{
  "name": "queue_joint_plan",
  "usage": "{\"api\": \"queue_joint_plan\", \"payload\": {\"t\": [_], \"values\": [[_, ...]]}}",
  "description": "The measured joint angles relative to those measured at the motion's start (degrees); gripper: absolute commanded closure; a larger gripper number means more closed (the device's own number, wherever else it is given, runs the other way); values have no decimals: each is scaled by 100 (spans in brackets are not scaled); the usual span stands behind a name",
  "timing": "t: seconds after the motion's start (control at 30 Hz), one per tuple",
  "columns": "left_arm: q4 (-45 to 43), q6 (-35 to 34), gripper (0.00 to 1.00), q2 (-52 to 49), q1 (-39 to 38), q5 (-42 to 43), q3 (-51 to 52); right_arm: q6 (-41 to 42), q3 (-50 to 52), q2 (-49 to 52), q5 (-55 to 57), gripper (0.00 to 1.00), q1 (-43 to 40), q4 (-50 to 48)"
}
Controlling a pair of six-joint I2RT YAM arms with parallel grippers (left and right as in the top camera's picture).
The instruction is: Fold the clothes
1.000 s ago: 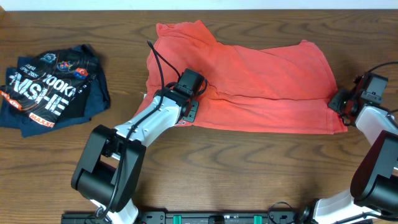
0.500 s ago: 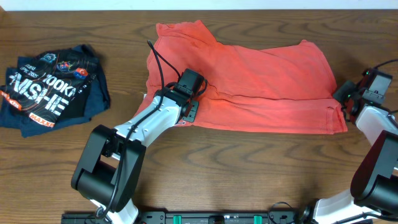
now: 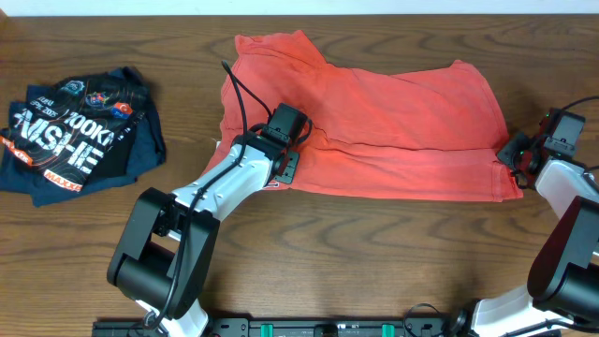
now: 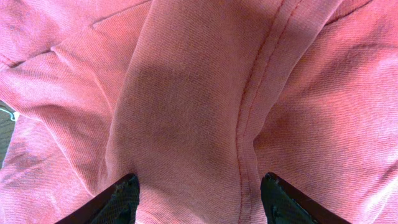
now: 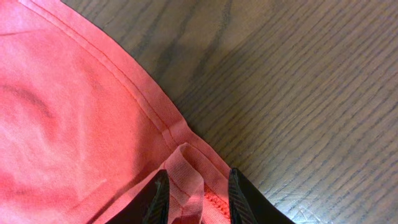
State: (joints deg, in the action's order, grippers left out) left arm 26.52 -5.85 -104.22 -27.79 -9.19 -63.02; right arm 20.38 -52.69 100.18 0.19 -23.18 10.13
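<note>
The coral-red T-shirt [image 3: 374,112] lies rumpled across the middle and right of the table [image 3: 393,253]; the right gripper [image 5: 198,199], jaws narrow, straddles its near right hem corner; the left gripper [image 4: 199,199], jaws wide, straddles a cloth ridge on the shirt's left part, gripping nothing. So shallow a pinch may slip under a pull; the pressing left fingers [image 4: 121,199] could bunch the cloth.
</note>
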Motion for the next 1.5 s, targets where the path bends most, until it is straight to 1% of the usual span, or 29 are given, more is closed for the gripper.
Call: {"api": "queue_joint_plan", "payload": {"t": [0.17, 0.23, 0.33, 0.43, 0.67, 0.73, 0.83, 1.03, 1.07, 1.1, 1.17, 1.37, 1.43, 1.5], "values": [[0, 0, 36, 0, -2, 2, 0, 0, 0, 48, -24, 70, 2, -11], [0, 0, 36, 0, -2, 2, 0, 0, 0, 149, -55, 73, 2, -11], [0, 0, 36, 0, -2, 0, 0, -35, 0, 339, -144, 83, 2, -20], [0, 0, 36, 0, -2, 0, 0, -35, -2, 385, -216, 90, 2, -103], [0, 0, 36, 0, -2, 0, 0, -44, -2, 393, -295, 90, 4, -173], [-2, 0, 36, 0, -2, 0, 0, -44, -2, 387, -308, 85, 4, -227], [0, 0, 36, 0, -2, 0, 0, -46, -2, 339, -323, 84, 4, -306], [0, 0, 36, 0, -2, 2, 0, -48, -2, 249, -323, 92, 4, -310], [0, 0, 36, -2, -2, 2, 0, -48, -2, 249, -323, 92, 4, -302], [0, 0, 36, 0, -2, 0, 0, -44, -2, 249, -326, 91, 4, -286], [0, 0, 36, 0, -2, 2, 0, -42, -2, 249, -326, 85, 4, -245], [0, 0, 36, 0, 0, 0, 0, -44, -2, 249, -321, 82, 4, -96], [0, 0, 36, 0, 0, 0, 0, -46, -2, 249, -321, 83, 4, -87], [0, 0, 36, 0, -2, 0, 0, -52, -2, 249, -319, 90, 4, -92]]}}
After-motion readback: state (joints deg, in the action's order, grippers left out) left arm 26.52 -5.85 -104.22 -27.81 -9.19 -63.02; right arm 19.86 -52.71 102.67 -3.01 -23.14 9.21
